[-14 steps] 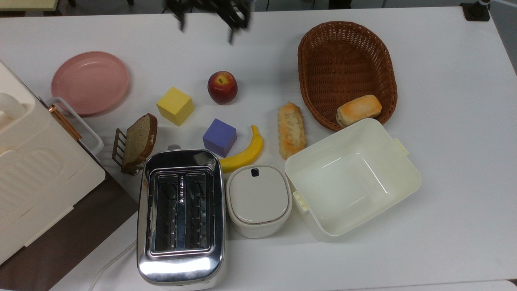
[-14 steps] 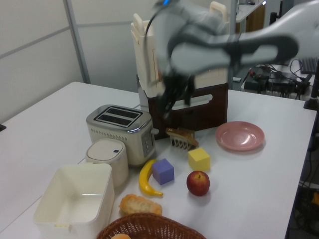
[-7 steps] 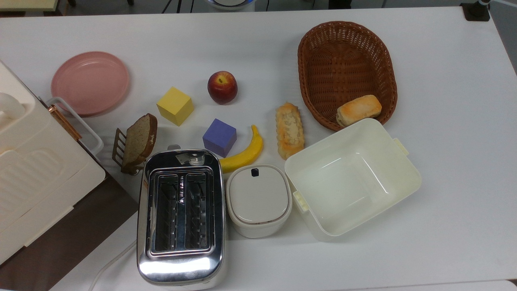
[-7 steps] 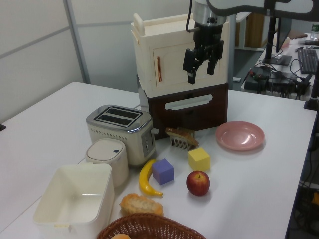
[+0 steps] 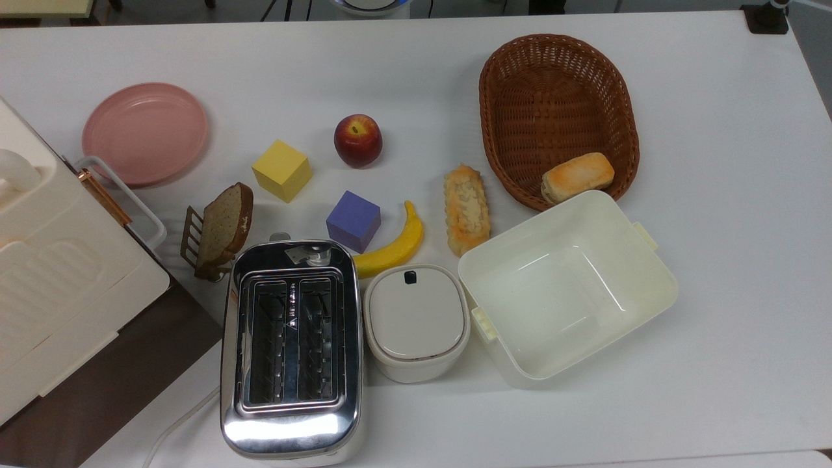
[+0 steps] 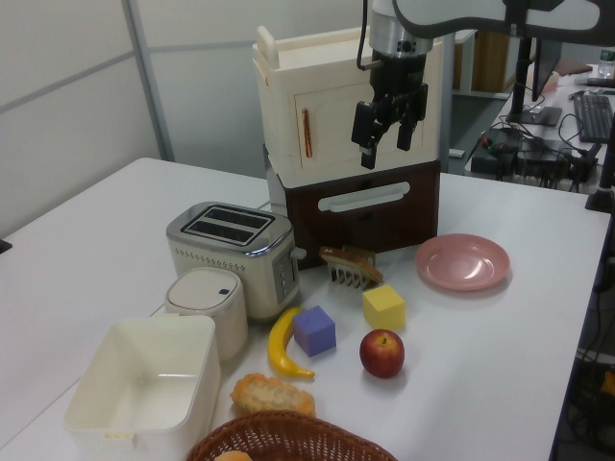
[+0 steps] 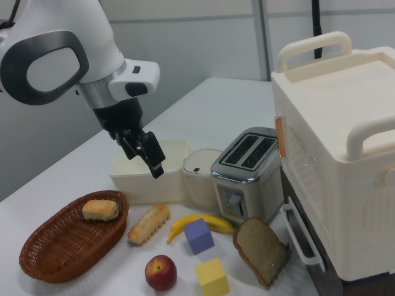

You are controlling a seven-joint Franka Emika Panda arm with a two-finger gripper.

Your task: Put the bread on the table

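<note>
The bread is a ridged orange and cream loaf lying flat on the white table, between the banana and the wicker basket. In the left view the bread lies near the front, and in the right view the bread rests beside the basket. My gripper hangs high above the table in front of the cream cabinet, open, with nothing between its fingers. The right view has the gripper well above the bread, apart from it.
A golden bun lies in the basket. A cream tub and a lidded pot stand near the bread. A toaster, toast rack, purple cube, yellow cube, apple and pink plate fill the top view's left.
A second ago the arm was a blur sweeping over the table's far edge. It has risen in front of the cabinet and now holds nearly still. The bread stays put.
</note>
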